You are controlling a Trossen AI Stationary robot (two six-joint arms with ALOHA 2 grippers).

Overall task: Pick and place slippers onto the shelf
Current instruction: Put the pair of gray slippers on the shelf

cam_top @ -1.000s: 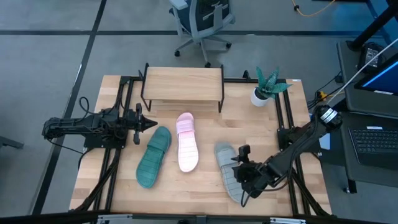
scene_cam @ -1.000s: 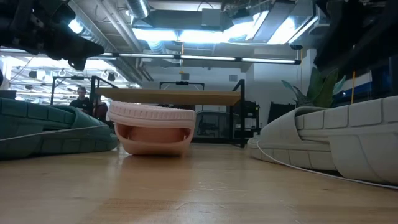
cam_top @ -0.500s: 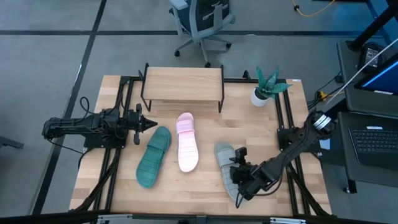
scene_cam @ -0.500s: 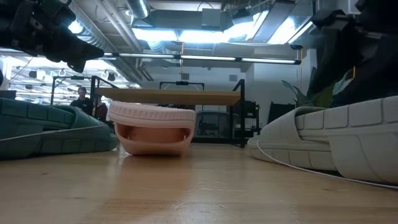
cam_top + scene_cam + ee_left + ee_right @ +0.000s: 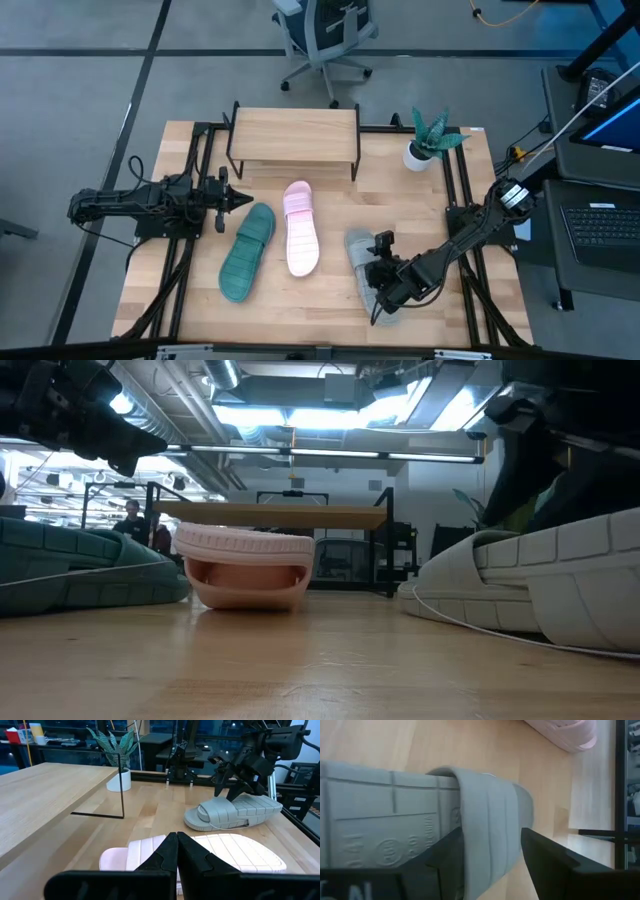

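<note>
The grey slipper (image 5: 360, 262) lies near the table's near-right part, upright, so that its lined footbed (image 5: 370, 825) shows. My right gripper (image 5: 491, 834) is open at it, one finger on each side of the wide strap (image 5: 490, 815). The pale pink slipper (image 5: 300, 228) and the teal slipper (image 5: 247, 252) lie side by side at mid-table. The shelf (image 5: 293, 135) stands at the far edge on thin black legs. My left gripper (image 5: 245, 201) is shut and hovers left of the teal slipper. My right gripper has its open fingers (image 5: 545, 862) astride the grey slipper's strap (image 5: 497, 845), coming slanting down from the table's right. I cannot tell whether either finger touches the strap. The slipper rests on the table.
A potted plant (image 5: 432, 140) in a white pot stands at the far right, beside the shelf. Black frame rails (image 5: 190, 240) run along both sides of the table. Bare wood lies between the slippers and the near edge.
My right gripper has moved down toward the grey slipper. The left arm, the pink slipper and the teal slipper have kept still.
</note>
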